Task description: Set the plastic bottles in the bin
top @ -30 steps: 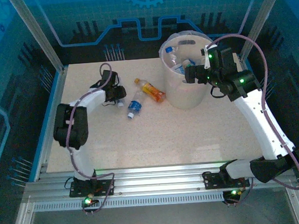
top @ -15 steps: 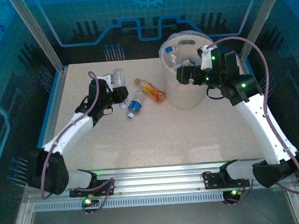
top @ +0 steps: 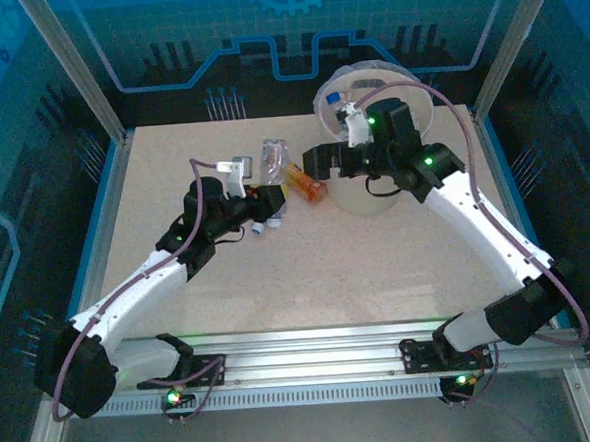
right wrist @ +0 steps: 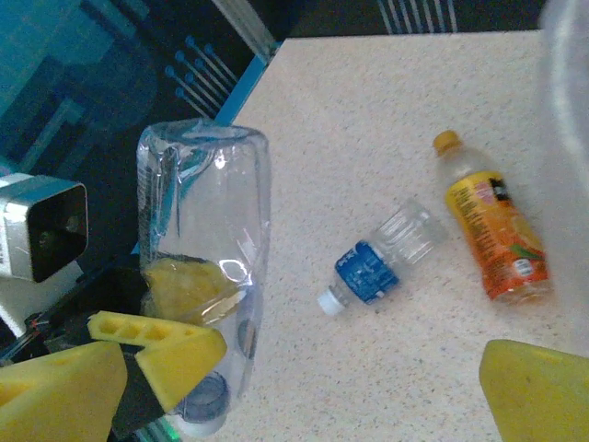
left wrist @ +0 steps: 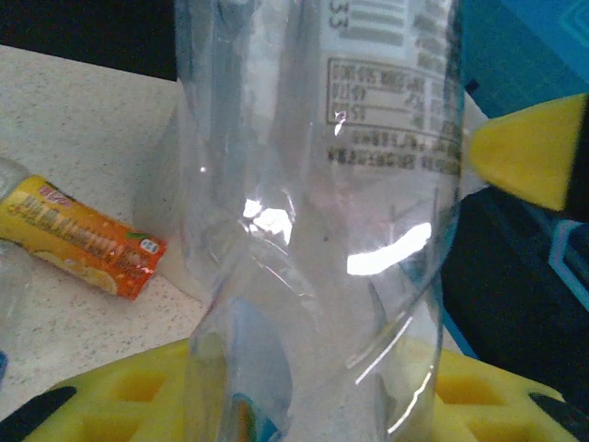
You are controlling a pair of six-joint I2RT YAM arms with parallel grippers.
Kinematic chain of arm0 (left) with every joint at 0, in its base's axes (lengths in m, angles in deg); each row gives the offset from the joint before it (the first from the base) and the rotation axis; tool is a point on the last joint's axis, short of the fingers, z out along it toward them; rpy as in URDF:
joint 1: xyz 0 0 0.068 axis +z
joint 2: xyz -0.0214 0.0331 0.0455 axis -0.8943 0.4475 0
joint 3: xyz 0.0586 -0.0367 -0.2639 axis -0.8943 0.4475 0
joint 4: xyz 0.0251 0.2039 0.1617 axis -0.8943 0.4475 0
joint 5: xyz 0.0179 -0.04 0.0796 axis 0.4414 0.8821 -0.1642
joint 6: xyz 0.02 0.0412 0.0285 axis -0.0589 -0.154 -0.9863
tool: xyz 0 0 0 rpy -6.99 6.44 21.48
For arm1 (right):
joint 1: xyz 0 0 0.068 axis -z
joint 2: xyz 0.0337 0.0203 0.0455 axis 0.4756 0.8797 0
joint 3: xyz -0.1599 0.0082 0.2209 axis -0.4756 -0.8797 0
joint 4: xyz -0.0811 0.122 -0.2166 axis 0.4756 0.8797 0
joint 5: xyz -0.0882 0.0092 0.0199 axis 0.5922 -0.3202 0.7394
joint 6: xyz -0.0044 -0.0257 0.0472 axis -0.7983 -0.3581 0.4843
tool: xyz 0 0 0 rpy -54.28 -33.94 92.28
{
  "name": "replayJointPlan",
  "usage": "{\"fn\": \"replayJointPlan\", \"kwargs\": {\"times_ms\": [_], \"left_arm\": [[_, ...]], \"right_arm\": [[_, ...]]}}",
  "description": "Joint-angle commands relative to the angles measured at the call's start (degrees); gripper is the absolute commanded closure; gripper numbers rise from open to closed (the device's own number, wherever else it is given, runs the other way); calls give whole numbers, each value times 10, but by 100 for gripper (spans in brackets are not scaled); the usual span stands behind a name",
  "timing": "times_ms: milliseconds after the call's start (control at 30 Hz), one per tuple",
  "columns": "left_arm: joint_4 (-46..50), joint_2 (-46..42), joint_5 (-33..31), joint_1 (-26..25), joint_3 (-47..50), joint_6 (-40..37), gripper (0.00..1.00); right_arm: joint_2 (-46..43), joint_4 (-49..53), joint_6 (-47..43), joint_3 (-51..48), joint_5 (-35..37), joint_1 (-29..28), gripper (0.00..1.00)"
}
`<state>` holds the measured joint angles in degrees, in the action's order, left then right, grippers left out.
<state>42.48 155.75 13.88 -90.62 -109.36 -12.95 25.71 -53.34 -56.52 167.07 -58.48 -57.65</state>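
The bin (top: 354,195) stands at the far right of the table, with a few bottles (top: 340,102) already inside. It lies within the right arm's reach and further from the left arm.

The left jaws are clenched on a clear bottle (right wrist: 204,267), held cap-down and raised off the table just left of the bin. The right jaws are spread wide and empty, facing that bottle from the bin's side. This looks like a hand-over being set up, or else the right arm is simply clear of the left one's path; which of the two cannot be told.

The orange bottle (right wrist: 492,235) and the blue-labelled bottle (right wrist: 373,272) lie on their sides, near each other but apart, under and between the two jaws. They have yet to be picked up.

The table (top: 329,279) is pale, speckled and matt. Aluminium posts (top: 70,64) frame it, with blue-lit panels behind and a slotted rail (top: 303,346) at the near edge.
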Motion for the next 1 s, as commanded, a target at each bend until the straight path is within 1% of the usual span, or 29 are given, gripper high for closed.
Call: {"fn": "replayJointPlan", "kwargs": {"times_ms": [0,300,567,667,800,867,933,967], "left_arm": [[-56,-17,24,-9,16,15,57],[-98,-16,51,-24,23,10,57],[-123,-20,59,-28,27,10,56],[-131,-22,65,-30,29,10,56],[-133,-25,68,-31,30,10,55],[-133,-26,69,-31,31,10,55],[-133,-29,70,-31,31,9,55],[-133,-30,70,-32,32,9,54]], "right_arm": [[16,-22,2,32,-14,-25,0],[75,-21,3,84,-20,-64,0],[106,-19,5,109,-28,-77,0],[117,-17,5,115,-31,-81,2],[123,-14,3,120,-33,-82,11],[122,-14,3,121,-29,-83,18],[119,-13,1,120,-23,-83,30],[118,-13,0,120,-21,-83,33]]}}
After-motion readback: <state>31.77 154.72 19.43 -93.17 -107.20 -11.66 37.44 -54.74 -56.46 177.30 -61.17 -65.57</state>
